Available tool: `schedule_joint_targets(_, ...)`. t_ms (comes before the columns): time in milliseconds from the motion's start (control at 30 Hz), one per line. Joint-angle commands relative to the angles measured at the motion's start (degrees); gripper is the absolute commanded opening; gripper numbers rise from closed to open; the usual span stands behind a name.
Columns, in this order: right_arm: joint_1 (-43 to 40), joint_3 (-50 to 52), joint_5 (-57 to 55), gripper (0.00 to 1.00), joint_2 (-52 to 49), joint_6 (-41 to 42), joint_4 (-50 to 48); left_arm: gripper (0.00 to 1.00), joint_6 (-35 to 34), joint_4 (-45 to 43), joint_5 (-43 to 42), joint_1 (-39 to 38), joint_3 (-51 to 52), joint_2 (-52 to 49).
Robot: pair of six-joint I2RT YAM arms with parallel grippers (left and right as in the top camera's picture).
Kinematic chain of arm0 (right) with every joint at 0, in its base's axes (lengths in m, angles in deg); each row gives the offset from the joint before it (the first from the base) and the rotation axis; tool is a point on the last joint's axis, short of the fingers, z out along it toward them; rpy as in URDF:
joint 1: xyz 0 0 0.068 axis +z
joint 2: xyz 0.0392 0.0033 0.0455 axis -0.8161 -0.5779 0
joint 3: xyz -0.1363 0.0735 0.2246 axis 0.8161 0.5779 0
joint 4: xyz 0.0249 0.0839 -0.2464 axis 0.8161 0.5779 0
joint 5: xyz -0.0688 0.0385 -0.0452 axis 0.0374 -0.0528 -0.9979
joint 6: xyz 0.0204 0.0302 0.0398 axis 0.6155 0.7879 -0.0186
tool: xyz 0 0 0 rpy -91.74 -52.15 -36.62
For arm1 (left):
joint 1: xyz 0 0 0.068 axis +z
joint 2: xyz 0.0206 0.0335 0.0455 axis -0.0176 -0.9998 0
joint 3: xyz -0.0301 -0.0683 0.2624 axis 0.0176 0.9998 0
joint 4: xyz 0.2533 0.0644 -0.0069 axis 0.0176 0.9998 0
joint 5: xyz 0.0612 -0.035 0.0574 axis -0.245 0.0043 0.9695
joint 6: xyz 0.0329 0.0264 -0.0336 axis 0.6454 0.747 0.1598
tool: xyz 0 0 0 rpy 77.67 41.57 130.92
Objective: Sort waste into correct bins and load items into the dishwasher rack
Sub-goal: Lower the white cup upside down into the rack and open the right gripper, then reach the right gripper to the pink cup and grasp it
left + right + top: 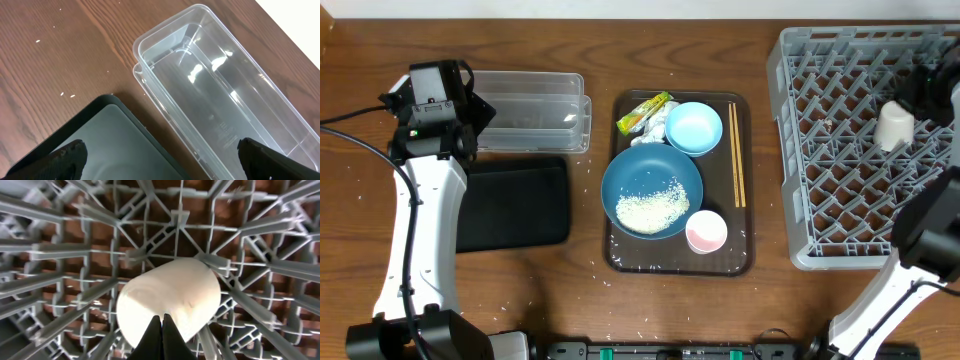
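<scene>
A white cup (895, 125) sits in the grey dishwasher rack (850, 200); in the right wrist view the cup (170, 300) rests on the rack's lattice (60, 255). My right gripper (912, 105) (162, 317) is shut, with its tips just in front of the cup. My left gripper (470, 125) (160, 150) is open and empty above the clear tub (530, 110) (215, 90) and the black tray (515, 205) (100, 140). The dark-blue bowl (652, 190) holds rice (650, 208). The light-blue bowl (694, 128), pink cup (706, 231), chopsticks (736, 155), wrapper (645, 112) and tissue (655, 130) lie nearby.
The bowls, pink cup, chopsticks and waste all sit on a brown serving tray (620, 250) at the table's middle. Loose rice grains dot the wood in front of it (605, 282). The rack fills the right side of the table.
</scene>
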Motion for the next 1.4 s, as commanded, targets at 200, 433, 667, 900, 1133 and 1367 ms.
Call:
schedule_joint_targets(200,0.72,-0.28,0.17,0.01,0.26,0.35,1.90,0.99,-0.26,0.15,0.11,0.26,0.35,-0.44)
schedule_joint_targets(433,0.72,-0.28,-6.97,0.01,4.11,2.32,5.73,0.99,-0.26,0.15,0.11,0.26,0.35,-0.44)
schedule_joint_targets(667,0.92,-0.28,-4.35,0.01,10.54,2.27,6.49,0.99,-0.26,0.15,0.11,0.26,0.35,-0.44)
schedule_joint_targets(900,3.96,-0.28,23.58,0.11,14.71,-9.14,5.97,0.99,-0.26,0.15,0.11,0.26,0.35,-0.44)
schedule_joint_targets(1133,14.64,-0.28,35.15,0.47,14.62,-19.10,10.75,0.99,-0.26,0.15,0.11,0.26,0.35,-0.44)
schedule_joint_targets(1367,31.50,-0.26,23.08,0.49,14.62,-20.50,23.82,0.99,-0.26,0.15,0.11,0.26,0.35,-0.44)
